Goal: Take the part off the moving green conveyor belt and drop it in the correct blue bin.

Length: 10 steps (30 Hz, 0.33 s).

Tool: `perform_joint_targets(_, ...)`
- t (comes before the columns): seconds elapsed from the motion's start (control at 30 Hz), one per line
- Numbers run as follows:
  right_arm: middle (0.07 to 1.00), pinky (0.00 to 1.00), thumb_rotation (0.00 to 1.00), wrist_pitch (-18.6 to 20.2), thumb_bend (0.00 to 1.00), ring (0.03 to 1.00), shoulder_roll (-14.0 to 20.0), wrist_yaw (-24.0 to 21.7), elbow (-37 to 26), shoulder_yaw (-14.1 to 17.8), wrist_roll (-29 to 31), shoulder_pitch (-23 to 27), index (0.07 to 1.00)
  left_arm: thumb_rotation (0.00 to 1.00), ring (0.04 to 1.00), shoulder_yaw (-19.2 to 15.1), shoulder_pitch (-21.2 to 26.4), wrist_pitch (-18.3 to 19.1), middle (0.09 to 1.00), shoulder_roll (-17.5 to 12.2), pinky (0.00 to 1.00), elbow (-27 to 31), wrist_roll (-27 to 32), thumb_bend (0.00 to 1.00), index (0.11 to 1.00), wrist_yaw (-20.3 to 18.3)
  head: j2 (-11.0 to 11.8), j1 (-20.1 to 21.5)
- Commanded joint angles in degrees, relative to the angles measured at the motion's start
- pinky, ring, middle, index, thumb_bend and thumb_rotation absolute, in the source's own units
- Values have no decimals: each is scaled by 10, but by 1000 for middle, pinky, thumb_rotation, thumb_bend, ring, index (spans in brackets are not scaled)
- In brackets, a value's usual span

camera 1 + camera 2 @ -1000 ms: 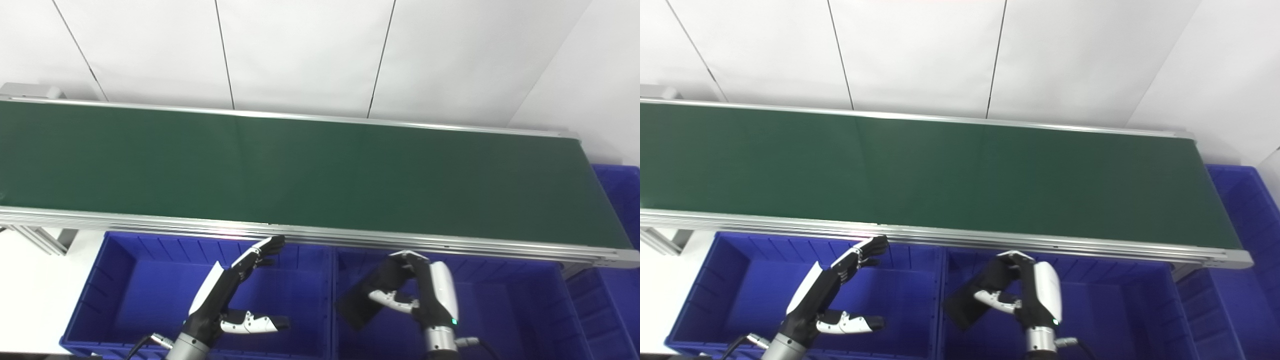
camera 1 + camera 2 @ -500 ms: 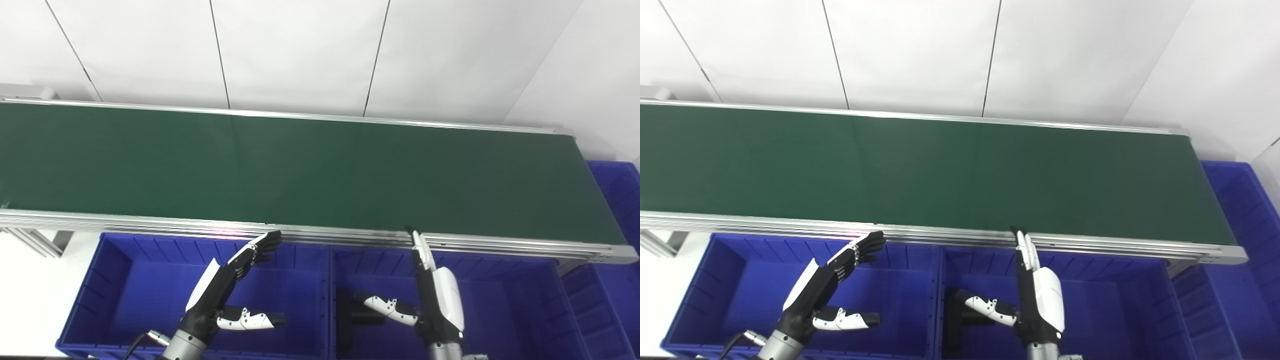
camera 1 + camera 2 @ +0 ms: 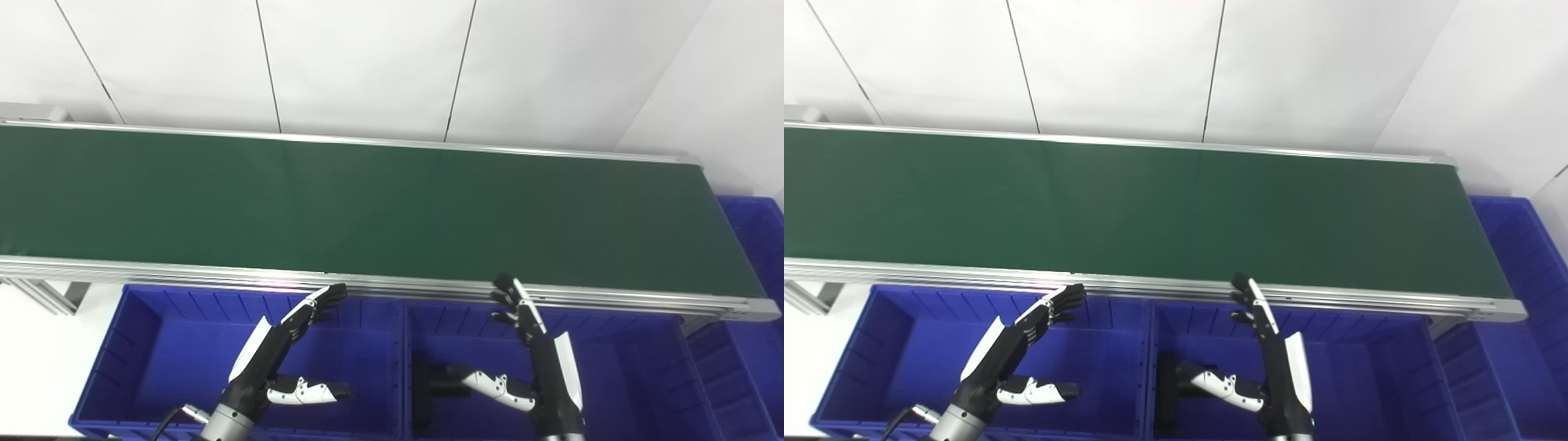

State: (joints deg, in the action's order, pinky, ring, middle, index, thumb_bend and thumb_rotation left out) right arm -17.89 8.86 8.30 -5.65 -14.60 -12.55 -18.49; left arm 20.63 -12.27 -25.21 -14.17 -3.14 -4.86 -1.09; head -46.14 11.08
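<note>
The green conveyor belt runs across the view with no part on it. A black part lies at the left end of the middle blue bin. My right hand is open and empty above that bin, fingers spread and pointing up at the belt's near rail. My left hand is open and empty above the left blue bin, fingers reaching toward the rail.
The belt's aluminium near rail runs just above both bins. A third blue bin stands past the belt's right end. White wall panels stand behind the belt. A metal frame leg shows at the lower left.
My right hand let go of the black part, which dropped into the middle bin, then opened fully and turned with fingers up. My left hand has barely moved. The camera shifted slightly.
</note>
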Motion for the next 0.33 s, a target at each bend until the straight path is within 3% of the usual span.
perform_joint_targets(0.0,886,797,374,-29,914,858,7,-33,0,-1,35,8,929,427,871,-3,4,-17,883,5,820,11,6,778,879,-3,-1,0)
perform_joint_targets(0.3,878,829,372,-17,959,864,1,-72,23,8,47,7,914,431,874,-7,3,-17,885,4,825,11,4,772,882,-8,1,-3)
